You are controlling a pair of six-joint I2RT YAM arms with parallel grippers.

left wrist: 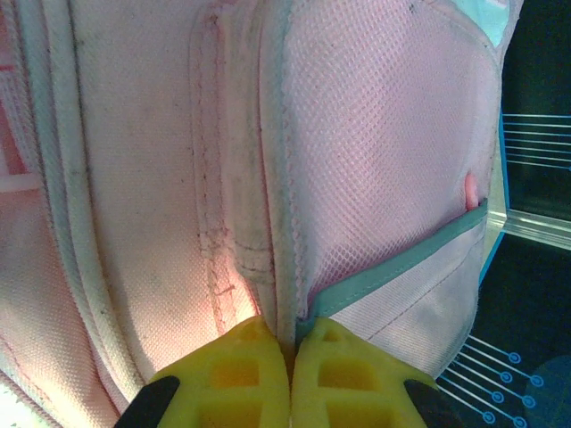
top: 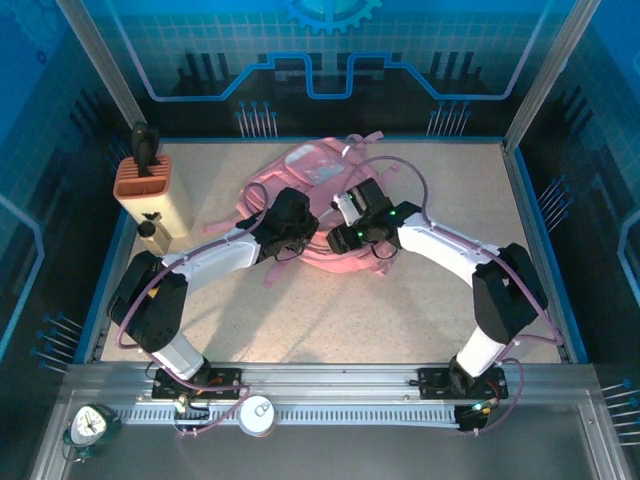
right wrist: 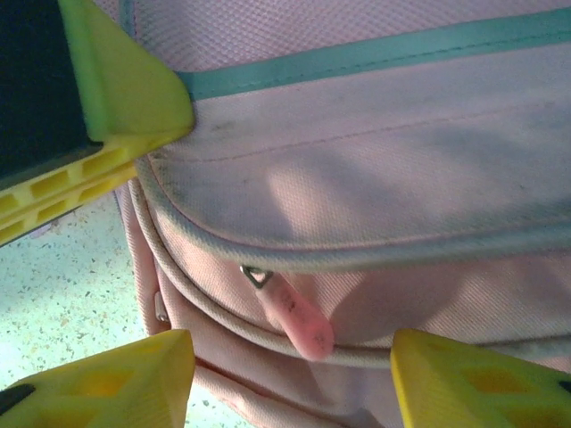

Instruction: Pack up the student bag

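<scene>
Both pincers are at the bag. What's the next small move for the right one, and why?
Probably close the right pincer on the pink zip pull. The pull lies between the open fingertips, while the left pincer looks shut on the student bag at its piped edge, steadying it for the zip.

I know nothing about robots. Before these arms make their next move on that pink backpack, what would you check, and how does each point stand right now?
1. The soft pink fabric backpack lies flat on the speckled table: ok.
2. The left gripper is shut at the backpack's side seam: ok.
3. Fabric is truly pinched in that shut gripper: cannot tell.
4. The right gripper is open: ok.
5. The pink zip pull sits lined up between its open fingers: ok.
6. The zip is already open for packing: cannot tell.
</scene>
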